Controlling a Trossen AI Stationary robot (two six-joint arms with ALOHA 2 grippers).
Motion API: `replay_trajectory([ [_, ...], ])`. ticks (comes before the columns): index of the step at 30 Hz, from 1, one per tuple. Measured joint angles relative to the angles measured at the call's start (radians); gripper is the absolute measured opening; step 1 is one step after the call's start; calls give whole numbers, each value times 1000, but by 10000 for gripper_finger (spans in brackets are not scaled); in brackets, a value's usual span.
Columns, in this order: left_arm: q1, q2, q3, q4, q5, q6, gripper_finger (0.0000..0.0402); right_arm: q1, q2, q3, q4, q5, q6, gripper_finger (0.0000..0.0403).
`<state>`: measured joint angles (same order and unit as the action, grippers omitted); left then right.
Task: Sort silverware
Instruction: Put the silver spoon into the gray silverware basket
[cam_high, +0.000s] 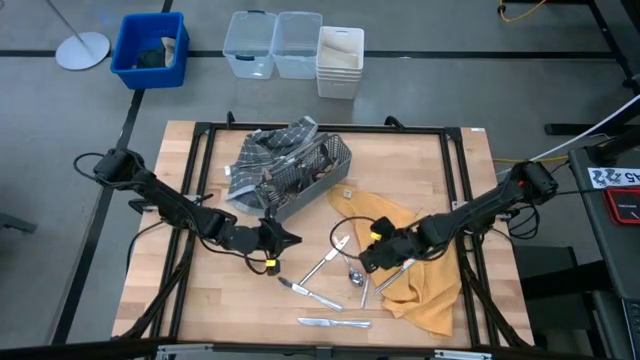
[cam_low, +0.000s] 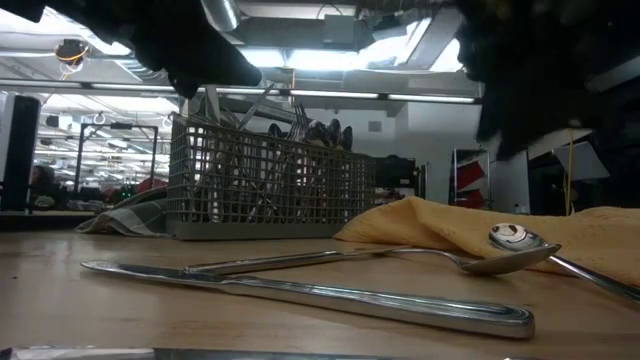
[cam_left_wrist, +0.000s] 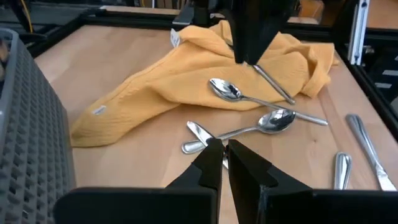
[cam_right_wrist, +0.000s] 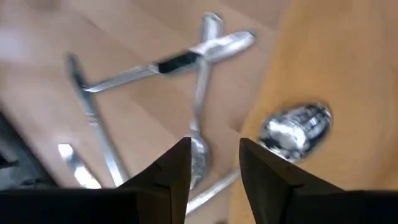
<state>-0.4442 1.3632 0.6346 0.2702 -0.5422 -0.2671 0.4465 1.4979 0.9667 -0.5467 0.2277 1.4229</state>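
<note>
Silverware (cam_high: 322, 268): loose pieces scattered low and centre in the high view, on bare wood just below the grey mesh caddy (cam_high: 300, 175) and beside the yellow cloth (cam_high: 420, 285). Two knives low in the frame, one (cam_high: 308, 293) angled, one (cam_high: 334, 323) lying flat near the table's front edge; a fork or knife (cam_high: 326, 262) slanting toward a spoon (cam_high: 355, 276) at the cloth's border; another spoon (cam_left_wrist: 231, 92) partly on the cloth in the left wrist view. More handles standing upright inside the caddy, upper centre. Slim, stiff, polished metal: probably light, certainly hard, likely slippery and prone to pivot or skate on wood. Lying flat, so little height to pinch; best taken across the narrow handle near mid-length, fingers straddling the shaft, not on a bowl or blade. Pieces resting on cloth probably easier, with a little give underneath. Left gripper (cam_high: 283, 238) left of centre, just above the angled knife, fingers together and empty. Right gripper (cam_high: 366, 257) right of centre, at the cloth's edge, fingers apart over the spoon, holding nothing. Crossed pieces worth separating first, to avoid dragging a neighbour along.
</note>
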Motion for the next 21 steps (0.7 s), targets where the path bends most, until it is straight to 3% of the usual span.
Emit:
replay_trajectory([
  [12,2,0,0,8,0,13,15,1,207,0,27,-140,145,136],
  [21,2,0,0,1,0,13,15,1,262,4,32,-120,152,135],
])
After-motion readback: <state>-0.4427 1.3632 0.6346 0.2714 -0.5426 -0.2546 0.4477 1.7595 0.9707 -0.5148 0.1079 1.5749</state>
